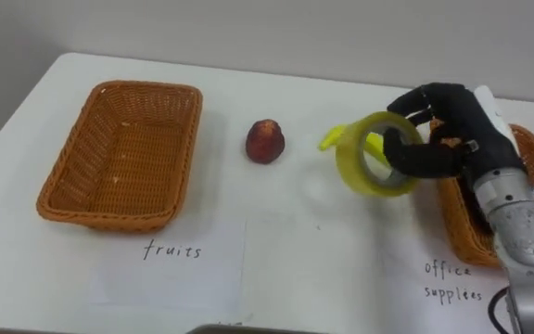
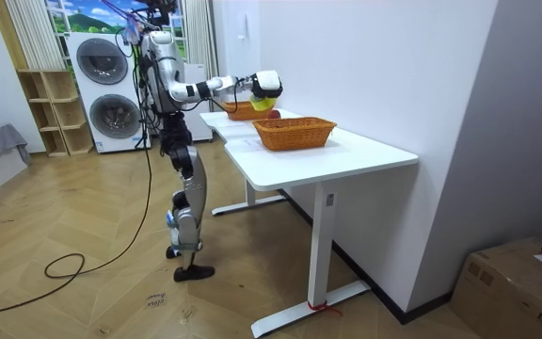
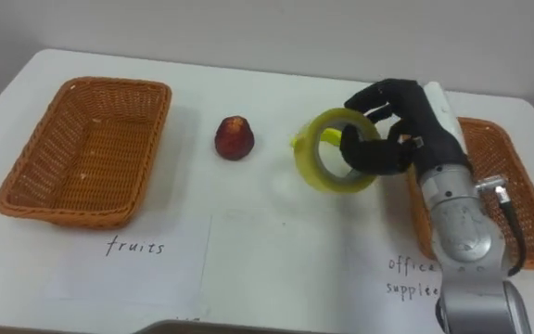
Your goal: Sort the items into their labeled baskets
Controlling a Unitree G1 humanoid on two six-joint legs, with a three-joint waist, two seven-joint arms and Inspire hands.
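Your roll of yellow tape [image 1: 350, 167] is off the table, carried in the right hand [image 1: 448, 139]. The thumb appears hooked through the roll's hole, and the fingers curl over its outer rim. The roll hangs between the red fruit [image 1: 265, 141] and the office-supplies basket [image 3: 527, 199], just short of that basket's inner rim. The fruit sits on the white table [image 1: 295, 232], near the empty fruits basket [image 1: 119, 148] but apart from it.

In my judgement the hold looks more like a hook than a firm clamp. If you swing quickly toward the basket, the roll could slide off the thumb and run across the table, perhaps over the edge. If you release too early, it may strike the wicker rim and bounce out.

A small yellow thing [image 1: 330, 140] pokes out behind the roll. It looks like a separate item on the table, not a loose tape end. The hand and forearm cover much of the office-supplies basket, so its contents are hidden.
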